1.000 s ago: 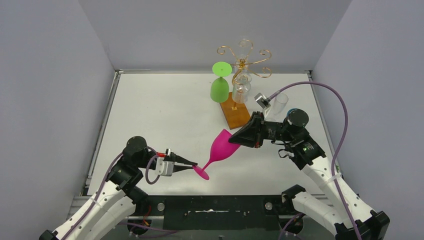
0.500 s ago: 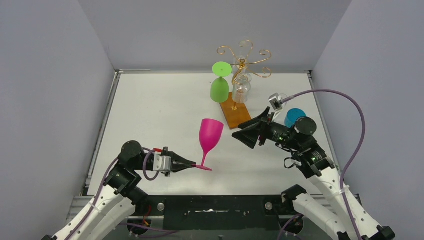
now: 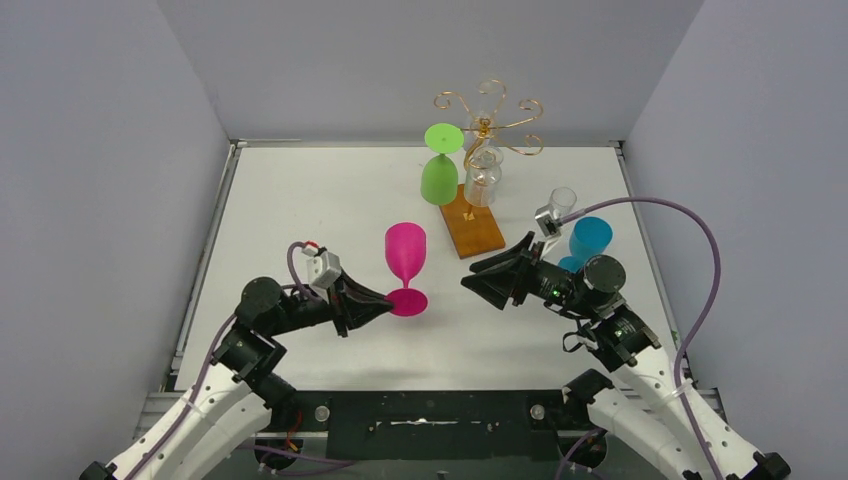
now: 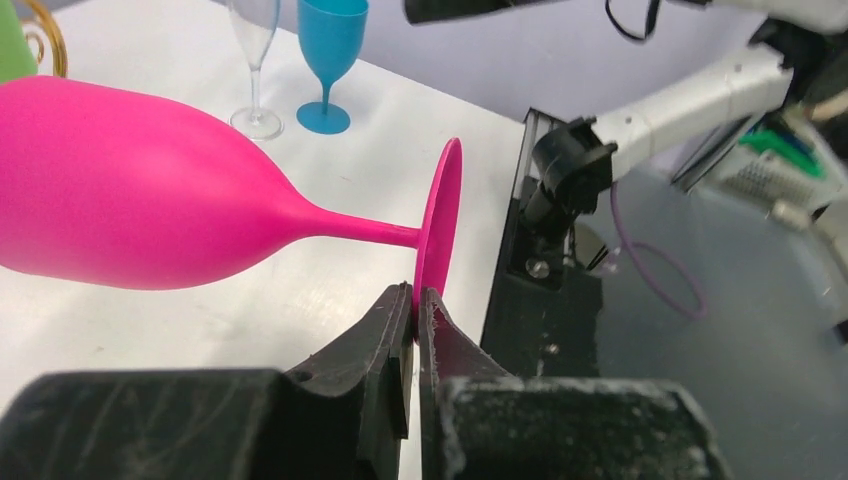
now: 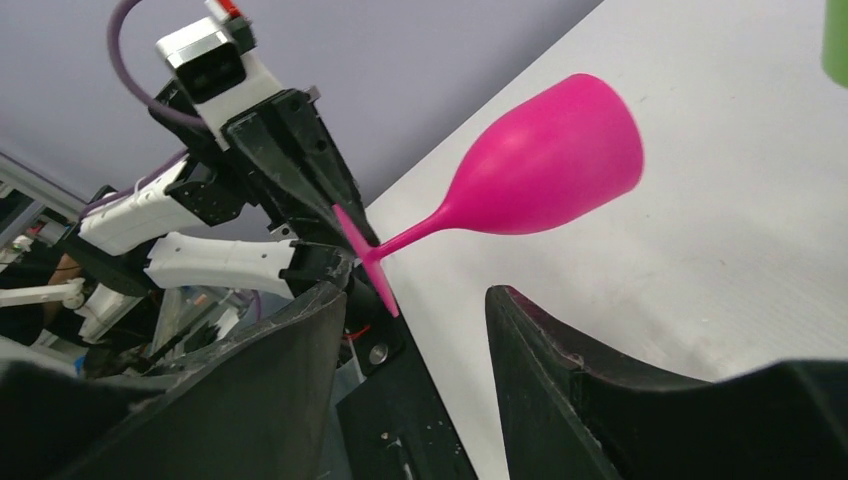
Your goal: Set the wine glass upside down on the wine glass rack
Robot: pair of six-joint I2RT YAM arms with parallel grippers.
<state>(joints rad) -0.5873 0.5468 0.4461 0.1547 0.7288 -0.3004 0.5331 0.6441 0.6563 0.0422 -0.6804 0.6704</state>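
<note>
Left wrist view: left gripper (image 4: 412, 300) closed tight on the thin foot rim of the pink wine glass (image 4: 130, 215); nothing else in its grip.
Glass pos: near-centre of table (image 3: 300, 200), bowl up & mouth up in top view, well short of the rack; foot is held well above the table.
R gripper: right gripper (image 3: 475, 280) half open, empty, aimed at the glass but apart from it.
Rack: wine glass rack (image 3: 487, 125) at far edge, wire curls above wooden base (image 3: 472, 225); green glass (image 3: 439, 175) & a clear glass (image 3: 482, 180) already hang there foot-up.
Spare glasses: blue glass (image 3: 590, 240) & clear flute (image 3: 563, 200) stand just behind R arm.
Handling (est.): looks like matte plastic, so prob. light, stiff, not very brittle; surface smooth, likely slick under hard pads.
Current hold (est.): edge pinch on the foot is weak; bowl's weight sits far from the pinch, so glass could pivot or slip.
Best hold (est.): R jaws across the bowl, or low on the stem nr the bowl, leaving foot & upper stem free to slide into a wire curl once inverted.
Risk (est.): knocking the hung glasses on approach.
</note>
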